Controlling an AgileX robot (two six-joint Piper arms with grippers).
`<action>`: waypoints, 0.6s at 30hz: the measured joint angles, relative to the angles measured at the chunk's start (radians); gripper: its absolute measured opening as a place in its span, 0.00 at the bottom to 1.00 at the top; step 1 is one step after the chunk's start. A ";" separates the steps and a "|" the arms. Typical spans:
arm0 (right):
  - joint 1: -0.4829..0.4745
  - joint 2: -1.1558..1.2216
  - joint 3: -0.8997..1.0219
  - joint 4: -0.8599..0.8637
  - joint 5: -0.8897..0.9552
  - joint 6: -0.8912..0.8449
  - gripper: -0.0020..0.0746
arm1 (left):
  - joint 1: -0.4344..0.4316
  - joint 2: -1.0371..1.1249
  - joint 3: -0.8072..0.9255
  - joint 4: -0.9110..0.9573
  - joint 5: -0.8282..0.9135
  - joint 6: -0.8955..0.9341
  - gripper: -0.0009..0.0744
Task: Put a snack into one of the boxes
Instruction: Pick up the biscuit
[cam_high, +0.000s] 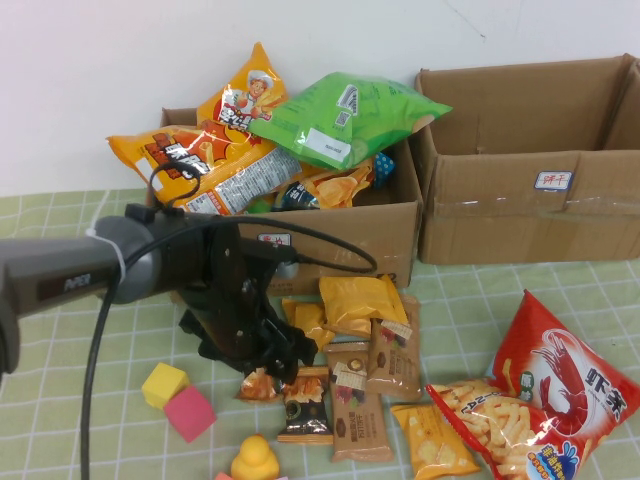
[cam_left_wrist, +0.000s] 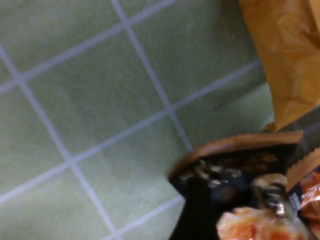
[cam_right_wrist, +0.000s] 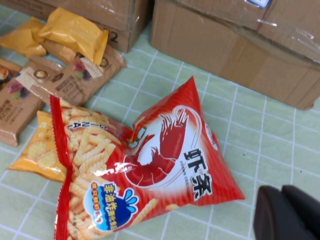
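Note:
Two brown cardboard boxes stand at the back. The left box is heaped with large snack bags, and the right box looks empty. My left gripper hangs low over a cluster of small snack packets in front of the left box. It is right at a small orange packet and a dark packet. In the left wrist view my left gripper is blurred against the orange packet and the dark packet. My right gripper is shut and empty, beside a big red prawn-cracker bag.
Yellow packets, brown bars and a yellow cracker packet lie on the green checked cloth. The red bag lies at the front right. A yellow cube, a pink cube and a yellow duck sit at the front left.

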 joint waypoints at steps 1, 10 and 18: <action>0.000 0.000 0.006 0.000 -0.008 0.000 0.04 | 0.000 0.005 0.000 -0.006 -0.002 0.000 0.66; 0.000 0.000 0.014 -0.002 -0.013 -0.002 0.04 | 0.000 0.031 0.000 -0.014 -0.008 0.018 0.52; 0.000 0.000 0.014 -0.003 -0.017 -0.004 0.04 | 0.000 0.032 -0.006 -0.018 0.025 0.042 0.23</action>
